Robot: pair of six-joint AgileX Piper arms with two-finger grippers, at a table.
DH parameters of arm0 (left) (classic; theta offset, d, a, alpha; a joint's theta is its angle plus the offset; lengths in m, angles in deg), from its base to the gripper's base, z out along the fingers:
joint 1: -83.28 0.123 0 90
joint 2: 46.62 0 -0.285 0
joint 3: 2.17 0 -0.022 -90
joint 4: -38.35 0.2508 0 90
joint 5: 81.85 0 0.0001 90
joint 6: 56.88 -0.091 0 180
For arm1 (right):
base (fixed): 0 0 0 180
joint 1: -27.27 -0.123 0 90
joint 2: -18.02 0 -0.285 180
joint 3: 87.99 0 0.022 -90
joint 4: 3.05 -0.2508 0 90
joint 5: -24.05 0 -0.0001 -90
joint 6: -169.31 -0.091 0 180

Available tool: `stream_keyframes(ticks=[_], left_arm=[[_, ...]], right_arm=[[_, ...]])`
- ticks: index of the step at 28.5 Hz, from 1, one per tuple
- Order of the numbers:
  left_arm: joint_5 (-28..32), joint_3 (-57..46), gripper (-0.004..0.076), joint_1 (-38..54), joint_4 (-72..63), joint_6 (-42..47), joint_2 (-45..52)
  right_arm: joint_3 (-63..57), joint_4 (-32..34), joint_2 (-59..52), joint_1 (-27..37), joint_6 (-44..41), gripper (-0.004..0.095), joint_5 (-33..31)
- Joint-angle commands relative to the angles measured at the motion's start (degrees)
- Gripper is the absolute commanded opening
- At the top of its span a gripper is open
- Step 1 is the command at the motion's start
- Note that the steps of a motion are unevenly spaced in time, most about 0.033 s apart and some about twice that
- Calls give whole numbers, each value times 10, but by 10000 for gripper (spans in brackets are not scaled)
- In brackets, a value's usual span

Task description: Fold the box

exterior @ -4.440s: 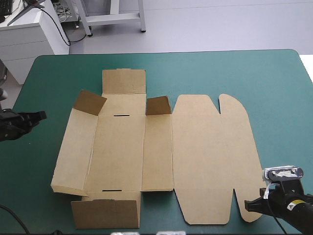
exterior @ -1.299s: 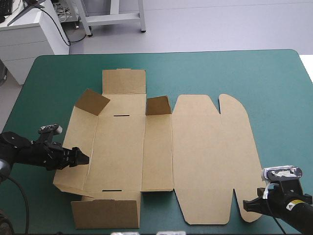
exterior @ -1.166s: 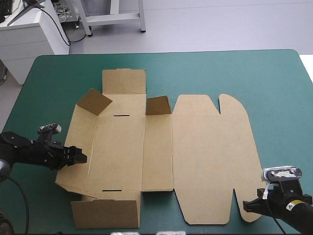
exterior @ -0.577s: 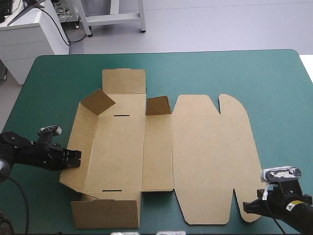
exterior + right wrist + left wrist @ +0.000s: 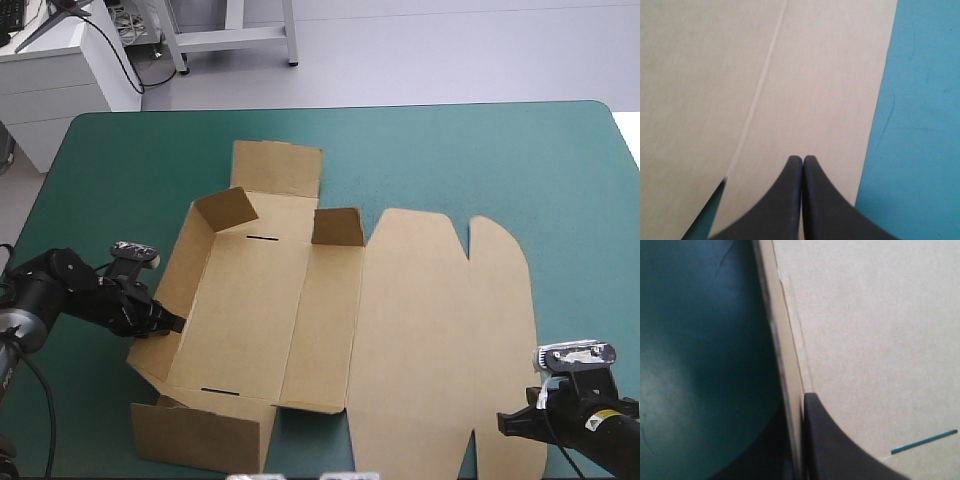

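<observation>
Box (image 5: 420, 330) lies mostly flat on the teal-green table (image 5: 500, 150), spread from near the table's left edge to past its middle. The broad lid panel lies flat toward the table's right side. The long wall nearest the table's left edge is tilted up. The left gripper (image 5: 172, 322) is clamped on that wall's rim, with the board edge between its black fingers. The right gripper (image 5: 506, 424) has its fingers pressed together in a point. It sits over the lid's corner by the table's near edge.
</observation>
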Motion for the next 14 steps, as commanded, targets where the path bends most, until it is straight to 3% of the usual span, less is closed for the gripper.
stream_keyframes(ticks=[1,14], left_arm=[[24,51,-8,-57,47,14,12],[108,249,-8,-318,388,74,-3]], right_arm=[[15,-4,5,4,5,-19,12],[15,-5,5,4,5,-19,3]])
